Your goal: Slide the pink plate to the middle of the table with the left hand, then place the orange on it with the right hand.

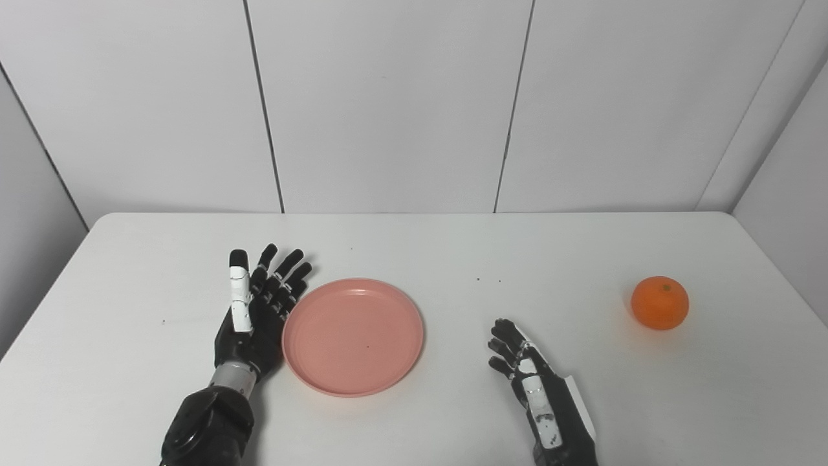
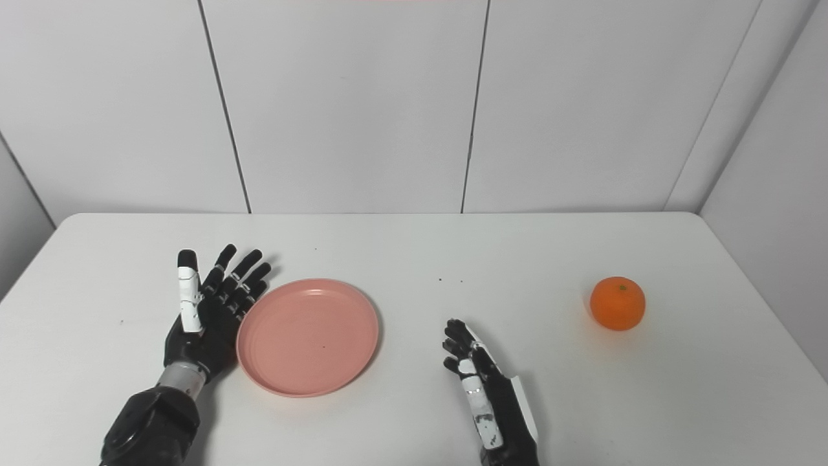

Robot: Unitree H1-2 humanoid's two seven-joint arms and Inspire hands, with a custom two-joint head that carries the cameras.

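Note:
The pink plate [image 1: 352,336] lies flat on the white table [image 1: 414,246], a little left of the middle. My left hand [image 1: 255,310] stands open on edge against the plate's left rim, palm facing the plate, fingers spread and pointing away from me. The orange [image 1: 660,302] sits alone far to the right, near the table's right edge. My right hand [image 1: 540,391] rests open near the front edge, between plate and orange, well short of the orange and holding nothing.
White wall panels rise behind the table's far edge, and a side wall stands close on the right. A few small dark specks [image 1: 479,279] mark the tabletop behind the right hand.

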